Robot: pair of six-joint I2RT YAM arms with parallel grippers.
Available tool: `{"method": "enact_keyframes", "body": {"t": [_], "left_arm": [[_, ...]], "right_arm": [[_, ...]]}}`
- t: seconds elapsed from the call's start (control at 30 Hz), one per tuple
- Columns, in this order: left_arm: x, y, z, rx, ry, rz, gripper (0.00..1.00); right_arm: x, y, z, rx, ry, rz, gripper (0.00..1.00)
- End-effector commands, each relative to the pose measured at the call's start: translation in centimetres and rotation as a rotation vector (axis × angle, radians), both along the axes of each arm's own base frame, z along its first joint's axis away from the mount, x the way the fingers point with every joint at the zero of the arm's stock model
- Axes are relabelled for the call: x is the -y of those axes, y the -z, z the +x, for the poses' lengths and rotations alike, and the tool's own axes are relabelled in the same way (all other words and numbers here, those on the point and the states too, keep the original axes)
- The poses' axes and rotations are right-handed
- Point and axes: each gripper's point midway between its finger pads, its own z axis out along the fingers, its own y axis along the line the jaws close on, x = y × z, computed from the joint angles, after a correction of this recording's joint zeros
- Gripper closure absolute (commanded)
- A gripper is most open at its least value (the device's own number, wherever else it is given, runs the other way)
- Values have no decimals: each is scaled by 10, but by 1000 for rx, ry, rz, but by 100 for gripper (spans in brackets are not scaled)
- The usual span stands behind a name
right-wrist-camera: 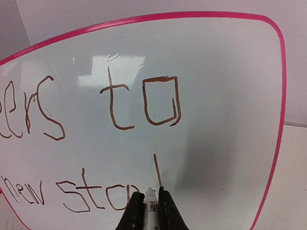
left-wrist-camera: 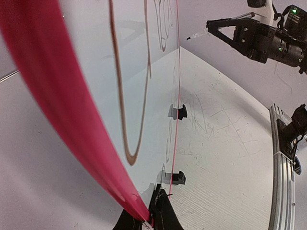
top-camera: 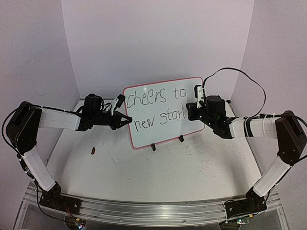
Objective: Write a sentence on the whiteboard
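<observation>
The whiteboard [top-camera: 160,136] stands upright on the table on two black clip feet [top-camera: 153,147], its pink rim all round. The sentence [top-camera: 148,99] reads "cheers to" above "new star" in dark marker. My left gripper [top-camera: 128,120] is shut on the board's left edge; in the left wrist view its fingers [left-wrist-camera: 147,216] pinch the pink rim of the whiteboard [left-wrist-camera: 91,62]. My right gripper [right-wrist-camera: 152,207] is shut on a white marker [right-wrist-camera: 150,211], tip at the board beside a fresh vertical stroke [right-wrist-camera: 157,170] after "star". The sentence [right-wrist-camera: 111,96] leaves the whiteboard's bottom and right side blank.
A small dark red piece [top-camera: 93,150] lies on the scratched table left of the board. White walls enclose the back and sides. The right gripper [left-wrist-camera: 211,26] shows across the board in the left wrist view. An aluminium rail [top-camera: 153,211] runs along the near edge.
</observation>
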Motion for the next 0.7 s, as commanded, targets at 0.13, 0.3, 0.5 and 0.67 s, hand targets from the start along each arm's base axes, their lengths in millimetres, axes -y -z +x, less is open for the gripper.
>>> {"method": "enact_keyframes", "body": {"t": [0.13, 0.3, 0.5, 0.67], "left_arm": [[-16, -4, 30, 116, -114, 89, 100], [-16, -5, 30, 118, -115, 90, 100], [-16, -4, 30, 119, -115, 92, 100], [-17, -4, 30, 119, -116, 94, 100]], "right_arm": [[-18, -15, 16, 44, -45, 28, 100], [-14, -7, 24, 33, -4, 9, 100], [1, 0, 35, 20, 105, -32, 100], [35, -9, 24, 48, 243, -50, 100]]}}
